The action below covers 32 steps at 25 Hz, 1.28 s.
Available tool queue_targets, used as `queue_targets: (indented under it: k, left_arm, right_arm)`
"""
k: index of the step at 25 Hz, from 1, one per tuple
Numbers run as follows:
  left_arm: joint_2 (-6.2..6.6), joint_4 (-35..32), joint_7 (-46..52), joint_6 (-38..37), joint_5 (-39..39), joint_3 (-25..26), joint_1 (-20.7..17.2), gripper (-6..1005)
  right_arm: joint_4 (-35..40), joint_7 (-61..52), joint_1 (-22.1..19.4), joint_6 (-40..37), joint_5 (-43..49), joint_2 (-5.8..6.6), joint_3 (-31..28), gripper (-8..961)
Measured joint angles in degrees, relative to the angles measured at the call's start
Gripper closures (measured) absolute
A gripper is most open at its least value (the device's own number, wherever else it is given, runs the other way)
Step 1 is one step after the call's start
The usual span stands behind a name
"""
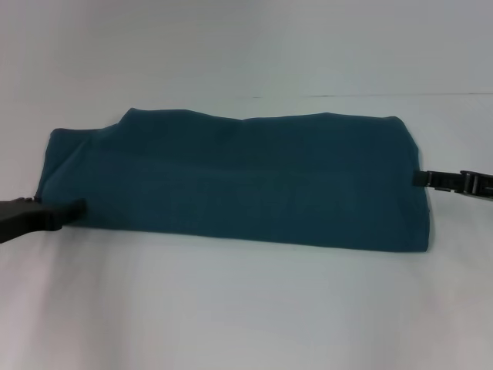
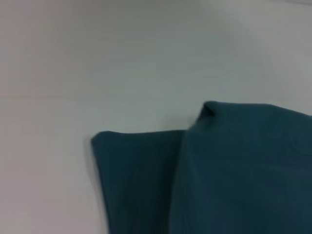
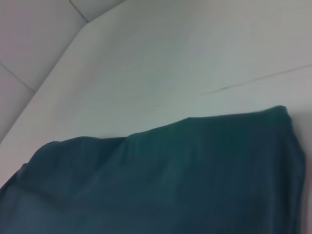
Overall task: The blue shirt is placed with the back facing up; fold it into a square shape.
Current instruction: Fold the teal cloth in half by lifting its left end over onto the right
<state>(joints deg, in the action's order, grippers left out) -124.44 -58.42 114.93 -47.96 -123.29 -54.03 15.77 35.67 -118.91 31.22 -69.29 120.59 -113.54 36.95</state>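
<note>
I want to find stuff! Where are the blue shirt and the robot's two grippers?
blue shirt [image 1: 239, 181]: head view, middle of the folded cloth.
left gripper [image 1: 75, 206]: head view, tips at the shirt's edge.
right gripper [image 1: 420, 178]: head view, tips at the opposite edge.

Left hand [image 1: 75, 208]: from the head view I see only its dark tip at the blue shirt [image 1: 239, 181]; grip unclear.
Right hand [image 1: 420, 178]: tip meets the shirt's edge, fingers too small to read.
Left wrist view: shirt runs off the frame.
Right wrist view: shirt cut off likewise.
</note>
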Motion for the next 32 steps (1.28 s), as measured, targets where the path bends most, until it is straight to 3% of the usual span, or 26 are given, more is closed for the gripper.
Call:
queue_targets:
  k: [11, 22, 25, 32]
  left_arm:
    - [0.19, 0.0, -2.5, -2.3, -0.2, 2.9, -0.3, 273]
    - [0.25, 0.0, -2.7, -2.0, -1.4, 4.5, -0.4, 361]
    - [0.25, 0.1, -2.8, -2.0, -1.4, 4.5, -0.3, 615]
    - [0.25, 0.1, -3.1, -2.1, -1.4, 4.5, 0.0, 765]
  right_arm:
    - [0.1, 0.2, -1.3, -1.0, 0.5, 0.23, -0.2, 271]
    - [-0.6, 0.2, -2.2, -2.8, 1.2, 0.49, 0.1, 272]
    - [-0.6, 0.2, -2.3, -2.8, 2.0, 0.21, 0.1, 271]
    - [-0.7, 0.5, -2.5, -2.7, 2.2, 0.01, 0.1, 270]
